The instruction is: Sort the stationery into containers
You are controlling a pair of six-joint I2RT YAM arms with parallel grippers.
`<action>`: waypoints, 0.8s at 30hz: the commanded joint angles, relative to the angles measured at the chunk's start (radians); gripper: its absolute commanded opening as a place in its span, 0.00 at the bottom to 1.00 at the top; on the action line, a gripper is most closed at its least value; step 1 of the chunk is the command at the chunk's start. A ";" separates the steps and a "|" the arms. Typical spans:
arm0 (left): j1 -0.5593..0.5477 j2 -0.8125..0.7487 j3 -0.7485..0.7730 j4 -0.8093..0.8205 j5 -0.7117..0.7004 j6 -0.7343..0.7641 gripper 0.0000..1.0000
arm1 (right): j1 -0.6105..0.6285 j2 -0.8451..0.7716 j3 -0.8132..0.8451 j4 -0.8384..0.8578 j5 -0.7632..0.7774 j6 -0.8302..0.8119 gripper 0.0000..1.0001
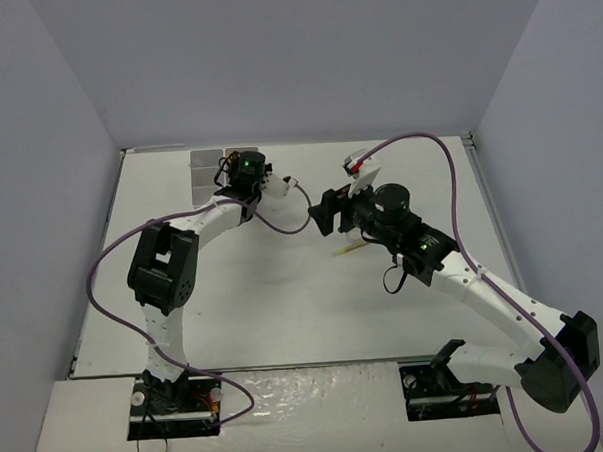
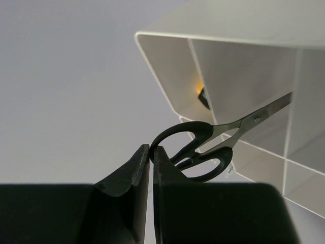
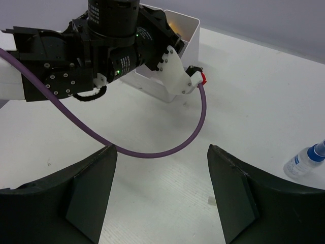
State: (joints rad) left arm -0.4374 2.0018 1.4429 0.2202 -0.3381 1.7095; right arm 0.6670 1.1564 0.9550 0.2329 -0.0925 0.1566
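Note:
The white container block (image 2: 167, 86) lies close in front of my left gripper (image 2: 151, 152). That gripper is shut on one handle loop of the black-handled scissors (image 2: 203, 147), whose blades point into a compartment. A yellow-orange item (image 2: 199, 89) sits deep in the neighbouring compartment. In the top view the left gripper (image 1: 229, 174) is at the container (image 1: 207, 170) at the back, left of centre. My right gripper (image 1: 326, 213) is open and empty over the table's middle; its wrist view (image 3: 161, 152) shows the container (image 3: 180, 28) behind the left wrist and a small blue-capped bottle (image 3: 304, 161) at right.
A purple cable (image 3: 167, 148) from the left arm hangs in a loop just ahead of the right gripper's fingers. A thin yellow pen or marker (image 1: 349, 249) lies under the right arm. One end of that pen or marker shows on the table by the right finger.

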 commanded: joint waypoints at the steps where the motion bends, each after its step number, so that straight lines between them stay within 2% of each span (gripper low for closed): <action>1: -0.001 -0.098 0.112 0.036 -0.012 -0.029 0.00 | -0.007 -0.043 0.004 0.059 0.014 0.001 0.69; 10: 0.000 -0.126 0.134 -0.001 -0.017 -0.023 0.00 | -0.009 -0.050 0.007 0.056 0.016 -0.003 0.70; 24: 0.081 -0.307 0.103 -0.176 -0.018 -0.082 0.00 | -0.017 -0.051 0.004 0.056 0.002 -0.009 0.70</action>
State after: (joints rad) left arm -0.3907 1.8155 1.5219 0.0718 -0.3380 1.6610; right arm 0.6600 1.1309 0.9550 0.2193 -0.0927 0.1547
